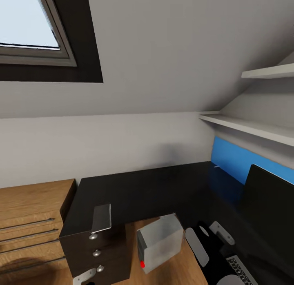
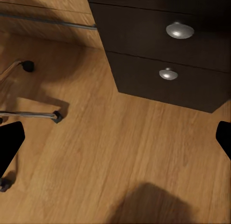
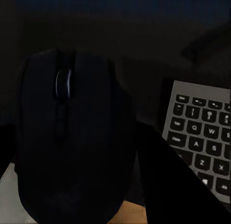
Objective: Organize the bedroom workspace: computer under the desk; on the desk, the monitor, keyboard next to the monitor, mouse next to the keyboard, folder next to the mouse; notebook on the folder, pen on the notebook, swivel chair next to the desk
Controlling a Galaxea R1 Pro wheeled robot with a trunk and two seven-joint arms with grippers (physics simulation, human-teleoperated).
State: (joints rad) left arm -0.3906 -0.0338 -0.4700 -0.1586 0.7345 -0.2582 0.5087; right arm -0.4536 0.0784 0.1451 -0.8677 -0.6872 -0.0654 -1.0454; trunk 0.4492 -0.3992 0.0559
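Mouse looms large in the right wrist view, black with its scroll wheel facing up, and the right gripper's dark fingers flank it on either side; whether they press on it or merely bracket it cannot be told. Just beside it lies the keyboard, silver frame and dark keys, on the black desktop. From the head camera, a corner of the keyboard shows at the lower right edge, in front of the black monitor. The left gripper hangs wide open over the wooden floor, its 2 finger tips at opposite edges of the wrist view, near the desk's drawer unit with its round silver knobs and the chrome legs of the swivel chair. The computer stands on the floor beside the drawers, under the desk. The small grey notebook lies on the desk's near corner. Further back, a blue wall panel runs below white shelves.
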